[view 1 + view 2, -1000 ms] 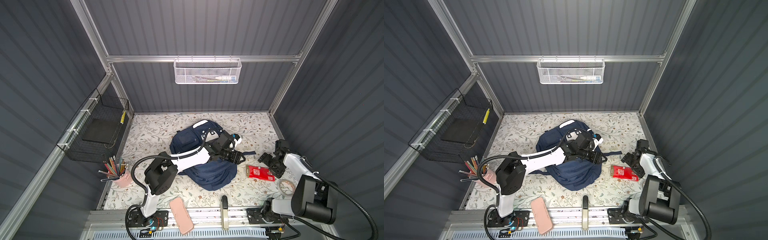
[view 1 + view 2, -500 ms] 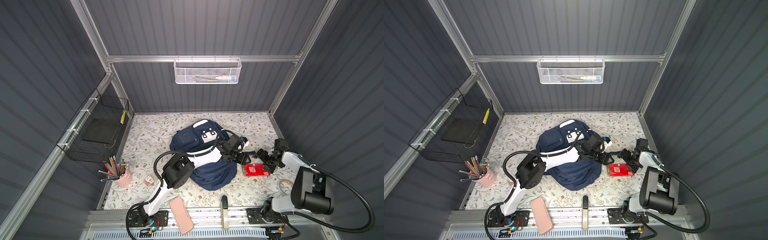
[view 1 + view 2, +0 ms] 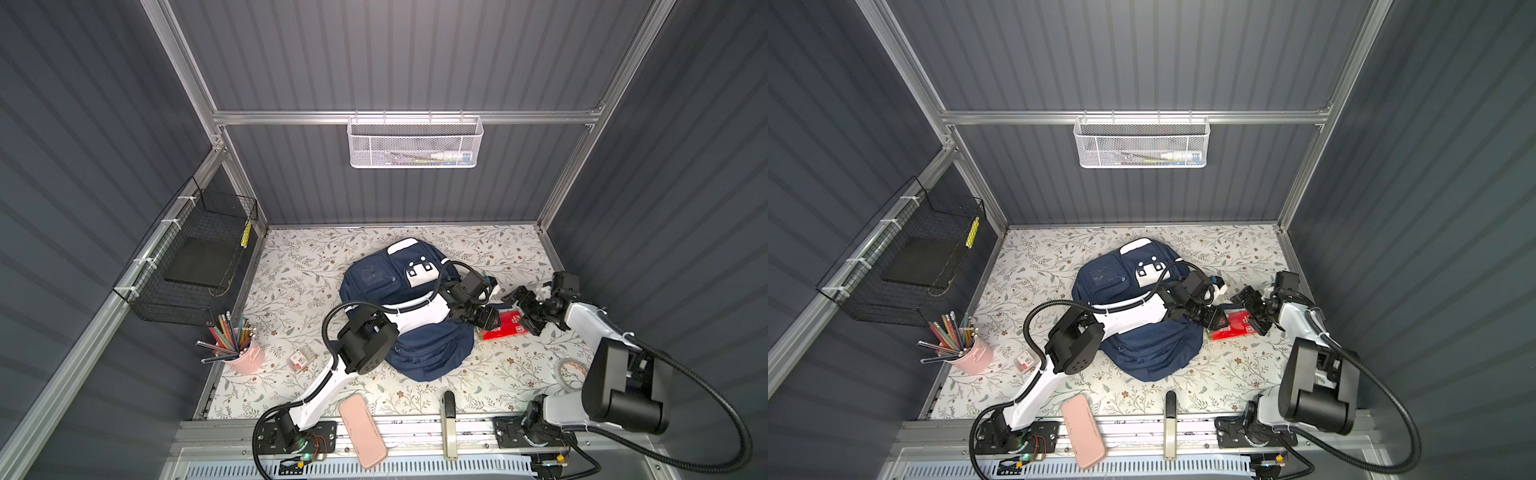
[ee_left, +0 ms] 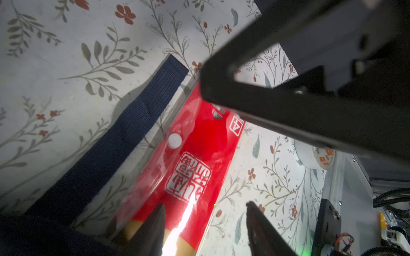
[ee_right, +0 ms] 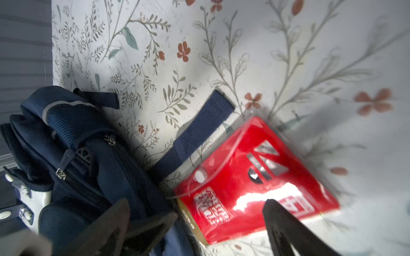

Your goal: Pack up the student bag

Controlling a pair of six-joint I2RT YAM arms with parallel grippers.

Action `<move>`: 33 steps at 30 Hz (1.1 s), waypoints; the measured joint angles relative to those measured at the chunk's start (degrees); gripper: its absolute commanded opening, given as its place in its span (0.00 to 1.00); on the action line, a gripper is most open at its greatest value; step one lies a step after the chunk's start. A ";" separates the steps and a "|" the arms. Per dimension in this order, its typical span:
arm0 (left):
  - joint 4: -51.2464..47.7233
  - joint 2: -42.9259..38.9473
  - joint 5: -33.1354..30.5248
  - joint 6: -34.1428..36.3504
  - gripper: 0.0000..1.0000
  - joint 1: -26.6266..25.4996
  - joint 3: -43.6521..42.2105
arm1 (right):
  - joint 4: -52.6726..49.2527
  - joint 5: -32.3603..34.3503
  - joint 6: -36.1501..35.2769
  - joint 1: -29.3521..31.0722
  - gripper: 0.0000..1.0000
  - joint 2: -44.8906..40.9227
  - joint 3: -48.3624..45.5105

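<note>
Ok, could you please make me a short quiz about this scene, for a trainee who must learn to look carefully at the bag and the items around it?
1. True or false: the red packet lies inside the student bag.
2. What stands in the pink cup? A pencils; B scissors; C spoons.
3. Fill in: the jaws of the left gripper stand ____ (open or shut).

Key
1. False: it lies on the table, beside the bag.
2. A.
3. Open.
</note>
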 measured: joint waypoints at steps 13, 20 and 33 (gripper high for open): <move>-1.92 5.01 -2.93 4.35 0.43 -0.42 6.93 | 1.42 -3.26 10.47 -2.27 0.85 -9.62 -15.87; -2.84 5.49 -7.48 7.32 0.42 -0.87 7.61 | 7.13 -3.06 13.53 -2.91 0.79 -8.52 -17.03; -4.33 7.93 -9.51 9.77 0.32 -2.03 9.90 | 25.62 -5.75 17.35 -1.97 0.57 1.55 -17.03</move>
